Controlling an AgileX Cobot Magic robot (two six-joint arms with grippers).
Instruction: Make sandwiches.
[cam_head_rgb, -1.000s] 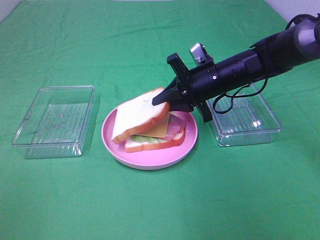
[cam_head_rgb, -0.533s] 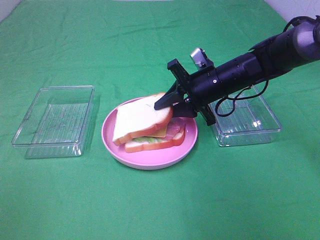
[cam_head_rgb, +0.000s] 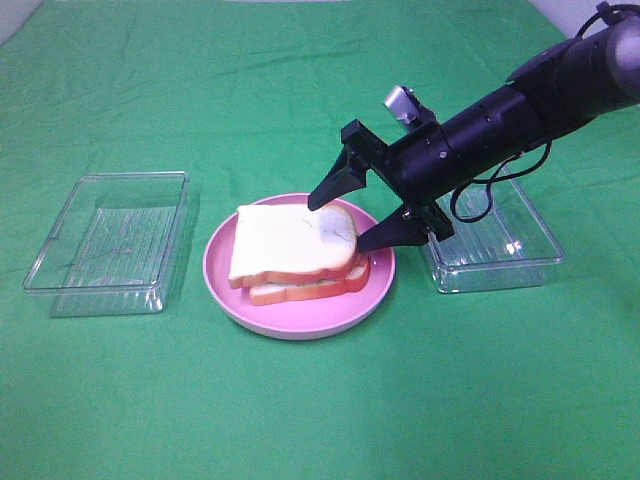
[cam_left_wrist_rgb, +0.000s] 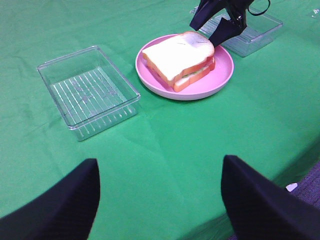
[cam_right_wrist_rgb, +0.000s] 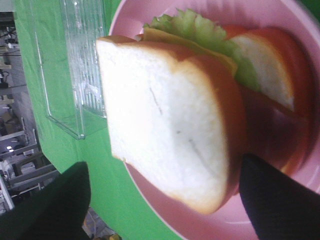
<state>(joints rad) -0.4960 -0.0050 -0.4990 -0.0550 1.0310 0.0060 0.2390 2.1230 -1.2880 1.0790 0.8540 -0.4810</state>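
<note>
Right claw (cam_head_rgb: 353, 218) I see spread wide, released, straddling the sandwich (cam_head_rgb: 295, 252) edge on the pink plate (cam_head_rgb: 300, 322); left claw (cam_left_wrist_rgb: 160, 197) gapes empty.

Bright, even overhead light, soft shadows; close-up blur on the sandwich (cam_right_wrist_rgb: 170, 120) in the right wrist view.

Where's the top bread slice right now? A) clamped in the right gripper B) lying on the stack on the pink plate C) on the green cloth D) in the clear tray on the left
B: the top bread slice lies on the fillings on the pink plate, and the right gripper stands open around its edge without pinching it.
</note>
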